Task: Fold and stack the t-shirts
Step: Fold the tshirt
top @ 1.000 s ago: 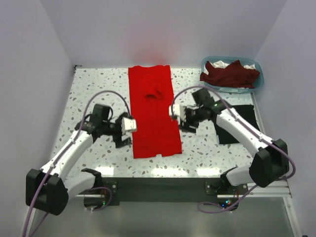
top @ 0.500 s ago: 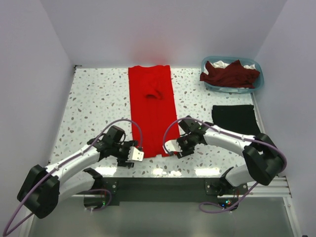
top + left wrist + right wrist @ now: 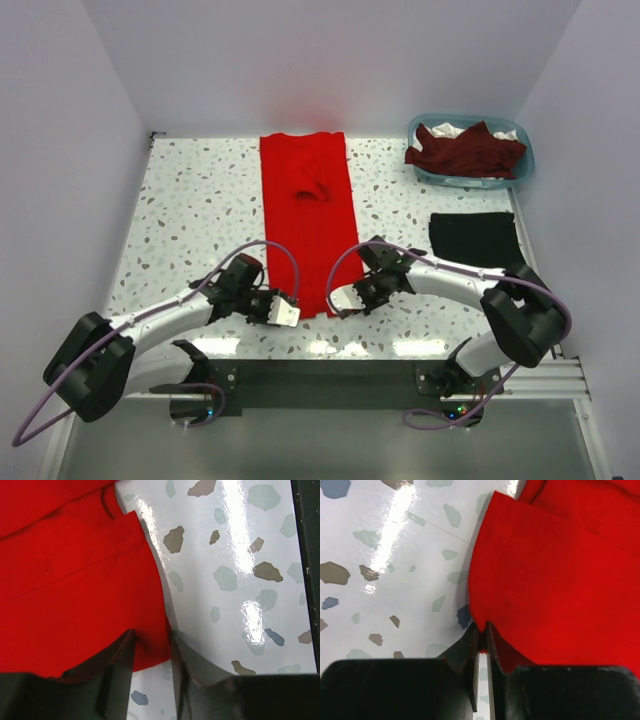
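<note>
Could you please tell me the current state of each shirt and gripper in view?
red t-shirt: folded into a long strip, lying flat.
black t-shirt: folded, flat.
maroon t-shirt: crumpled in basket.
left gripper: open, straddling red t-shirt's corner.
right gripper: shut on red t-shirt's corner.

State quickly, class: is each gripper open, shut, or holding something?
Left gripper: open, fingers astride a near corner of the bright red cloth t-shirt.
Right gripper: shut on that t-shirt's other near corner.
</note>
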Robot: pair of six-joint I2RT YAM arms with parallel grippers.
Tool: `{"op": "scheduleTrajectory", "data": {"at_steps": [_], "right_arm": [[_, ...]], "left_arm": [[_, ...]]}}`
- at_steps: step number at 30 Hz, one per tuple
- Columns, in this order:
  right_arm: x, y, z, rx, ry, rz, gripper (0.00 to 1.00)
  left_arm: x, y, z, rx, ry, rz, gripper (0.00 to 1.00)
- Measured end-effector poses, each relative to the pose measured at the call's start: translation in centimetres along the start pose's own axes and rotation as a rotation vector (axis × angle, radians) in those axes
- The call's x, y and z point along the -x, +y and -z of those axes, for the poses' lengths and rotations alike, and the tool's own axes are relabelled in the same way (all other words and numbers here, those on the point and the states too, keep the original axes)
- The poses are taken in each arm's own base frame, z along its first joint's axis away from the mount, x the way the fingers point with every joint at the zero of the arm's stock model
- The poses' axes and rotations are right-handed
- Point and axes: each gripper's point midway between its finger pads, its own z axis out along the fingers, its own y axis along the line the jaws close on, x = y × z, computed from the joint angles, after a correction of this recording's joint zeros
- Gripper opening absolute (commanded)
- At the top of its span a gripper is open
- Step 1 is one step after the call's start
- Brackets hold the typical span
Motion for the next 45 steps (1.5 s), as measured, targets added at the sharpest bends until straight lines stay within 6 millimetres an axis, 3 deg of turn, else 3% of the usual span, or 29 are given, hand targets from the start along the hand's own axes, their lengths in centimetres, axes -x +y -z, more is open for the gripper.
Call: {"op": "scheduleTrajectory", "data": {"at_steps": [2, 8, 14, 19, 24, 30, 35, 45], "right_arm": [[0.2, -0.4, -0.1, -0.013, -0.001, 0.007, 0.0], [0.9, -0.2, -0.2, -0.044, 0.007, 0.012, 0.0], [2.5, 3.6, 0.8, -0.015, -0.024, -0.012, 0.0], [3.2, 3.2, 2.4, -0.034, -0.047, -0.076, 0.0], [2.8, -1.1, 4.8, -0.078, -0.065, -0.152, 0.0], [0.7, -6.8, 7.0, -0.132, -0.067, -0.184, 0.0], [-1.0, -11.1, 7.0, -0.142, -0.07, -0.186, 0.0], [-4.7, -20.3, 6.7, -0.193, -0.061, -0.172, 0.0]], "left_arm": [[0.1, 0.1, -0.2, -0.007, 0.002, -0.005, 0.23], [0.0, 0.1, 0.0, -0.014, 0.028, -0.002, 0.0], [2.5, -1.7, 2.1, -0.03, -0.022, 0.002, 0.0], [4.4, -0.7, 3.7, 0.004, -0.047, 0.032, 0.0], [5.3, 1.9, 4.6, 0.035, -0.051, 0.066, 0.0], [3.6, 9.9, 6.3, 0.152, -0.022, 0.159, 0.0], [2.1, 15.0, 6.9, 0.201, -0.015, 0.183, 0.0], [-1.9, 23.0, 6.1, 0.24, 0.013, 0.196, 0.0]]}}
